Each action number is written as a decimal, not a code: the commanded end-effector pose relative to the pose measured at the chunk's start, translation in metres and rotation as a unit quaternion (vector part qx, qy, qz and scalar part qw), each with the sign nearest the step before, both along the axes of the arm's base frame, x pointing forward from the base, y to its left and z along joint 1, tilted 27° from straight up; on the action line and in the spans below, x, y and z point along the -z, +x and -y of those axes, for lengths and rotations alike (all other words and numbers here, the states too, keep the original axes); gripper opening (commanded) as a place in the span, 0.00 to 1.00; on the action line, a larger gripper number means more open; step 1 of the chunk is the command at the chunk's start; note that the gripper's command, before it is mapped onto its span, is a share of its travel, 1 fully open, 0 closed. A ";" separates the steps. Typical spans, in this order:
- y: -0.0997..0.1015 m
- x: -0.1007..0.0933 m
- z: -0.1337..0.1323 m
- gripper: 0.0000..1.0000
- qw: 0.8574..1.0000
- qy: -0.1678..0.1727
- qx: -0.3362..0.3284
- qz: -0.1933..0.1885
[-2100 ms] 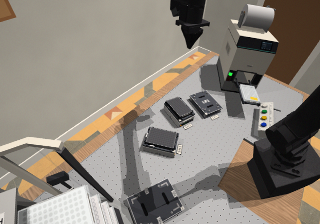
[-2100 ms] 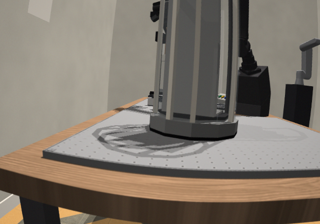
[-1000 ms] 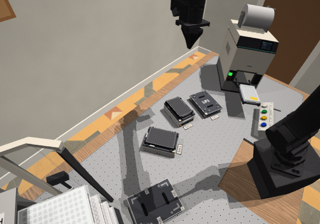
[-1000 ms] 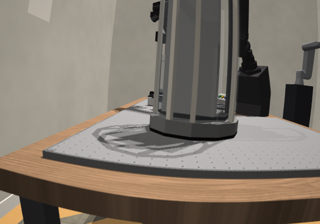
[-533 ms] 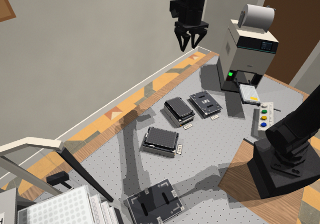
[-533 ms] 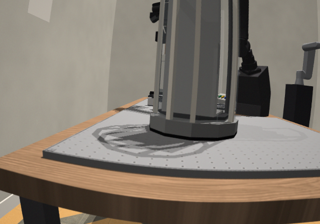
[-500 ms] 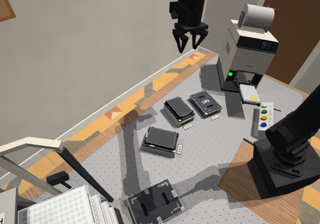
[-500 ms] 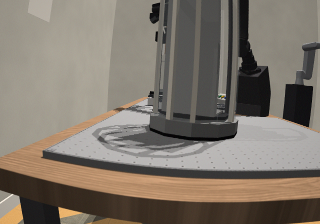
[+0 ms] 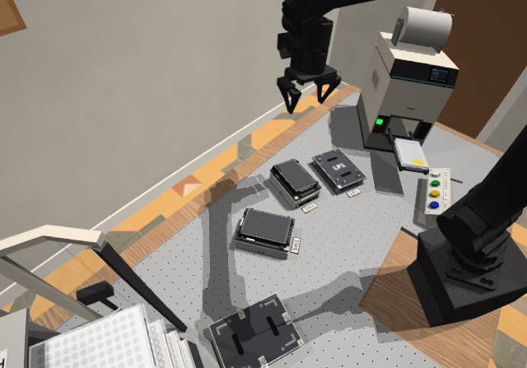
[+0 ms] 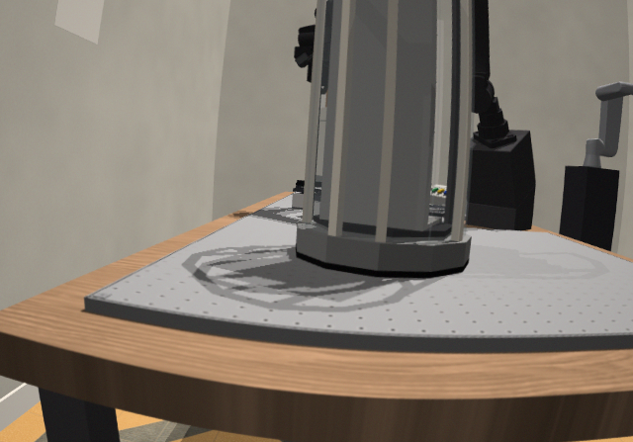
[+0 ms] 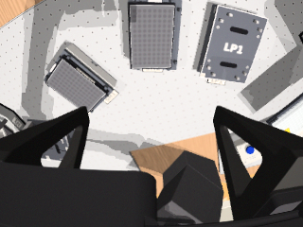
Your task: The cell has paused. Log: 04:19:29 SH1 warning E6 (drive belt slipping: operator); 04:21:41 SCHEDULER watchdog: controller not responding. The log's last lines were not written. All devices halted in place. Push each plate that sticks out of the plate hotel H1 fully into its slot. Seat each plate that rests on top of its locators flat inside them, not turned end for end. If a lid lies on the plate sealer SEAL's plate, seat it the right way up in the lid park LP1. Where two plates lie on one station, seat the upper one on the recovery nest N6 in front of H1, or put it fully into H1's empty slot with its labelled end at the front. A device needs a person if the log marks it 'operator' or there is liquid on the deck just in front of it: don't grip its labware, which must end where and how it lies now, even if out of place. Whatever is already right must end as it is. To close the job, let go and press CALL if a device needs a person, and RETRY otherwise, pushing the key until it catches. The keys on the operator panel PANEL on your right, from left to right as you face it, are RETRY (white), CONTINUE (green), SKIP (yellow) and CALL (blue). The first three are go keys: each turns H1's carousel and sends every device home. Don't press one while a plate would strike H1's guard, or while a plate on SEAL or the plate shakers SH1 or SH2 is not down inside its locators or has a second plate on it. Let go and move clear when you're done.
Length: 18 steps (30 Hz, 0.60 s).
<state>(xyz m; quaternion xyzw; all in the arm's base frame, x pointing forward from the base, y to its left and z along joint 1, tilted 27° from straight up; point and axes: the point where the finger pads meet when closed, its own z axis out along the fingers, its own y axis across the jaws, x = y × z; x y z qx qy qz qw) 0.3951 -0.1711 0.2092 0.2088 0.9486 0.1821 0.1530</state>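
Note:
My gripper (image 9: 308, 94) is open and empty, high above the deck's far edge, left of the sealer SEAL (image 9: 408, 83). In the wrist view its fingers stand wide apart. A white plate with a yellow label (image 9: 410, 155) lies on SEAL's tray. A dark plate (image 9: 296, 177) sits on shaker SH2, raised and a little skewed; it also shows in the wrist view (image 11: 151, 34). Another dark plate (image 9: 266, 226) lies on shaker SH1, also in the wrist view (image 11: 76, 83). The lid park LP1 (image 9: 340, 172) is empty. The nest N6 (image 9: 255, 330) is empty.
The panel PANEL (image 9: 435, 188) with white, green, yellow and blue keys lies right of SEAL's tray. The hotel H1 (image 10: 383, 121) stands at the near left, with white plates (image 9: 97, 342) in its slots. The arm's base (image 9: 468, 266) stands at the right.

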 end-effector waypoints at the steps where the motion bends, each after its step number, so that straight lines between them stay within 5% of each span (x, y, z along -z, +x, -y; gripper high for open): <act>1: 0.010 0.020 -0.007 1.00 1.000 0.004 0.008 -0.006; 8: 0.022 0.052 -0.017 1.00 1.000 0.004 0.008 -0.006; 11: 0.020 0.041 -0.010 1.00 1.000 -0.004 0.018 0.009; 13: 0.028 0.065 -0.021 1.00 1.000 0.005 0.008 -0.006; 18: 0.036 0.087 -0.028 1.00 1.000 0.005 0.008 -0.006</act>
